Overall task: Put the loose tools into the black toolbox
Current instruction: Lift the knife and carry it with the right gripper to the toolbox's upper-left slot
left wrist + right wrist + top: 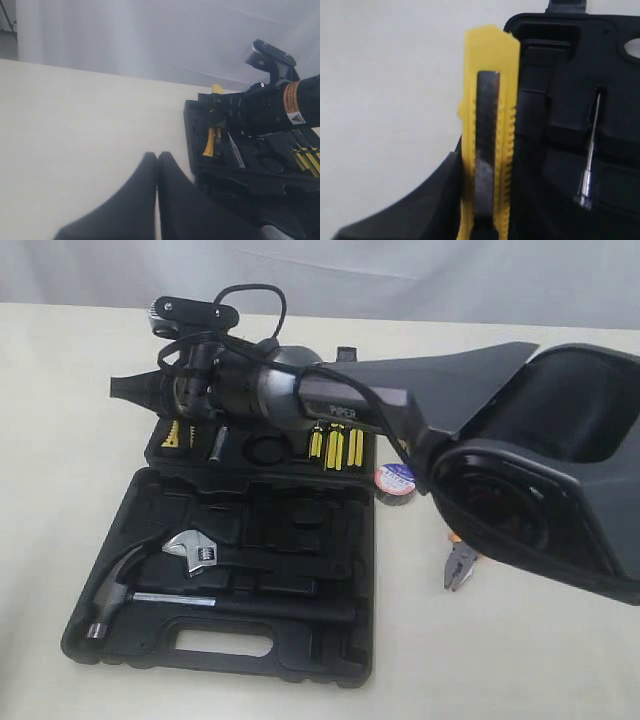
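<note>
Grips the yellow-black utility knife [490,125] in the right claw [481,225], closed on its sides, at a far corner of the black toolbox [300,660], so judged as 1 tool almost placed but not yet let go. Leaves 2 more on the desk [500,660]: the dark roll of electrical tape [393,480] just beside the toolbox and the pliers [460,565] near it; no tape measure to be seen. Holds the left claw [157,167] pressed together, empty, above the desk.
</note>
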You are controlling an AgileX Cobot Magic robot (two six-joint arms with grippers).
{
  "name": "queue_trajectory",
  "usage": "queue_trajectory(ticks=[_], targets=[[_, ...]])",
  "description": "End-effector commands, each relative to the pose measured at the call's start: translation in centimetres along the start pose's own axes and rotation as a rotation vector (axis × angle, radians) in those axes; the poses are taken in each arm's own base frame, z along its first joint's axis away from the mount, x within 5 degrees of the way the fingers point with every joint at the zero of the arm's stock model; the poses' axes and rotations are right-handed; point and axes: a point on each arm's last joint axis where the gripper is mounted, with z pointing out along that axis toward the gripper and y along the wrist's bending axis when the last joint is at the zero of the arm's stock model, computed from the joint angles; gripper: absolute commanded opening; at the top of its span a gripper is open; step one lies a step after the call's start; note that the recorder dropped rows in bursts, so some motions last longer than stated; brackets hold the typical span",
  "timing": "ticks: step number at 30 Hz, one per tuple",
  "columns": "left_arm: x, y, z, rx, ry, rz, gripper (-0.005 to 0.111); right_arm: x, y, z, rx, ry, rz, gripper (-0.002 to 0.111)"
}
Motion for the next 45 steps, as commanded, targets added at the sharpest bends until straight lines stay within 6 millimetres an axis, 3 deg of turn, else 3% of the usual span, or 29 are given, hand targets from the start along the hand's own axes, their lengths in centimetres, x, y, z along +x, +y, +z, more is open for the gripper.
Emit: queue_trajectory(ticks=[1,13,16,22,24,31,37,39,43,45], targets=[[-0.1,-0.1,0.0,0.007,0.003,-0.007,0.0,0.3,-0.3,0.4,0.015,0.005,-0.009,-0.001],[-0.1,-0.1,0.0,0.007,0.003,-0.007,0.0,0.3,-0.3,0.4,0.021,0.005,-0.023,0.0],[-0.1,-0.1,0.0,0.007,0.003,-0.007,0.0,0.3,-0.4,0.4,0.023,0.005,-0.023,0.013],[-0.1,-0.1,0.0,0.007,0.003,-0.007,0.0,0.3,-0.3,0.4,0.02,0.004,-0.026,0.06],[-0.1,-0.1,0.0,0.007,0.003,-0.007,0.0,0.3,-0.3,0.4,0.02,0.001,-0.033,0.065],[-0.1,-0.1,0.0,0.007,0.003,-0.007,0.0,-0.1,-0.1,0.3,0.013,-0.018,-0.054,0.065],[-0.1,-0.1,0.0,0.007,0.003,-0.007,0.0,-1.9,1.2,-0.5,-0.038,-0.079,-0.082,0.062],[-0.1,-0.1,0.0,0.007,0.003,-0.007,0.0,-2.2,1.5,-0.7,-0.045,-0.092,-0.127,0.048],[-0.1,-0.1,0.0,0.007,0.003,-0.007,0.0,-2.3,1.5,-0.6,-0.044,-0.095,-0.169,-0.001],[-0.1,-0.1,0.0,0.007,0.003,-0.007,0.0,-1.9,1.4,-0.3,-0.042,-0.089,-0.174,0.0]])
